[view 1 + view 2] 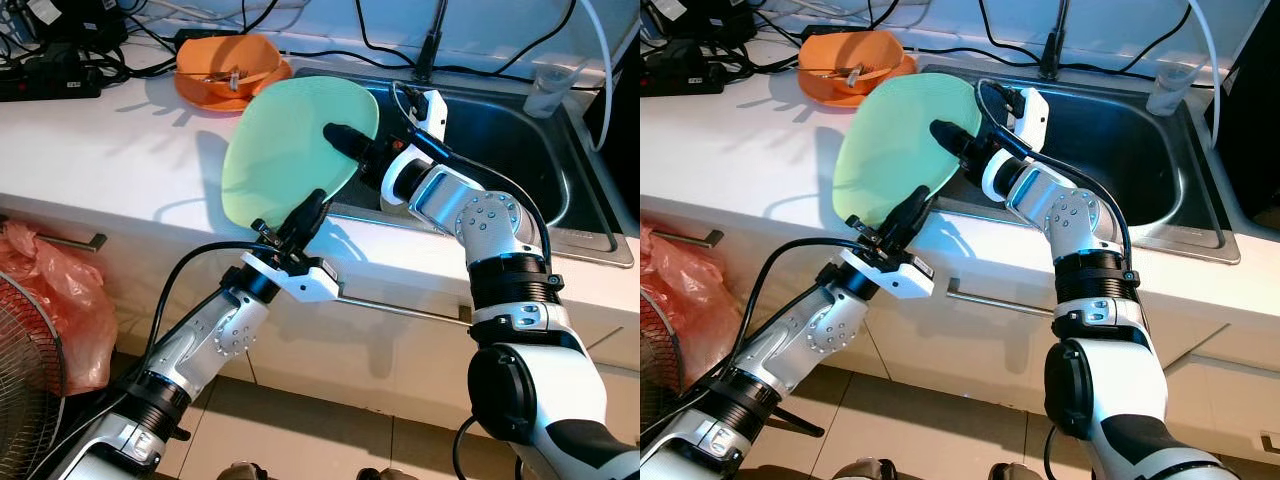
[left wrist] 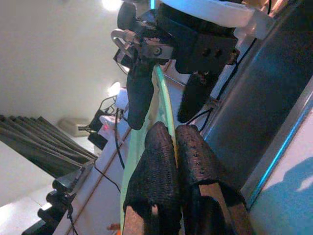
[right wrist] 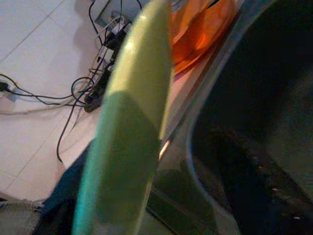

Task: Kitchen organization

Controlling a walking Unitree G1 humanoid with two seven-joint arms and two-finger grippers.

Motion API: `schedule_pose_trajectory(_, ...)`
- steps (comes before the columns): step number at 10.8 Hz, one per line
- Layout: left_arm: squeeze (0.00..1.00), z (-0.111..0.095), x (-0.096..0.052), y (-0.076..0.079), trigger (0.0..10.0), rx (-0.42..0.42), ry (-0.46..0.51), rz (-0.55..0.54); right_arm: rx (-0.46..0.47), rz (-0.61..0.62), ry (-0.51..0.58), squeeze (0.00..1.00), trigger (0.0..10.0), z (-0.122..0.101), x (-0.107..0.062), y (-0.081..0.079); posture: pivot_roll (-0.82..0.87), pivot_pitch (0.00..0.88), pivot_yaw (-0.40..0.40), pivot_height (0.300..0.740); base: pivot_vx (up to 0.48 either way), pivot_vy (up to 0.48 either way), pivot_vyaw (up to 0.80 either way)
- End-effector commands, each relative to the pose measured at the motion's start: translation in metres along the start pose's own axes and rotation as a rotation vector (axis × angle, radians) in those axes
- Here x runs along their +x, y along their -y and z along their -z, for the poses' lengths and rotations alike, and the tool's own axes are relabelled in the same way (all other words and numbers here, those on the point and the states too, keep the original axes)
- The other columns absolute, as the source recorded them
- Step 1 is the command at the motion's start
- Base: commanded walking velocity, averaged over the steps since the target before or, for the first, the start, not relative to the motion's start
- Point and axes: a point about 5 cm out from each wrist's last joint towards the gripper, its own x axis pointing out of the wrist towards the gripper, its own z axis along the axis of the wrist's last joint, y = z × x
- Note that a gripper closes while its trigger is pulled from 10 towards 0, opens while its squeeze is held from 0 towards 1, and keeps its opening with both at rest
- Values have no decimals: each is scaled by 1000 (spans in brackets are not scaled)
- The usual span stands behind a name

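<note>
Both arms reach up and forward over the counter (image 1: 120, 150) edge. The left gripper (image 1: 305, 215) points up from a bent elbow, its 2 black fingers (image 2: 161, 161) pressed narrow onto the lower rim of 1 light green plate (image 1: 285, 150). The right gripper (image 1: 345, 140) extends from a raised, folded forearm toward the robot's left, its fingers open around the plate's right rim, 1 finger lying across the plate's face. The plate is held tilted, its face mostly up, above the counter just beside the sink (image 1: 510, 140). Behind it on the counter sits 1 orange bowl (image 1: 230, 68). 1 clear cup (image 1: 550, 88) stands at the sink's far corner.
</note>
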Motion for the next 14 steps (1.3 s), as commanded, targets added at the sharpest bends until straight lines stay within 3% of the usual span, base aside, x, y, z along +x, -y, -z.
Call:
schedule_pose_trajectory(1,0,-11,8,-4,0,1,73,-18,-15,-2,-7,0,0,2,0,-2,-33,92,-36,740,0,0,0)
schedule_pose_trajectory(14,0,-8,10,-6,0,-10,62,-41,-22,-8,-11,0,0,6,0,-1,-32,85,-33,740,0,0,0)
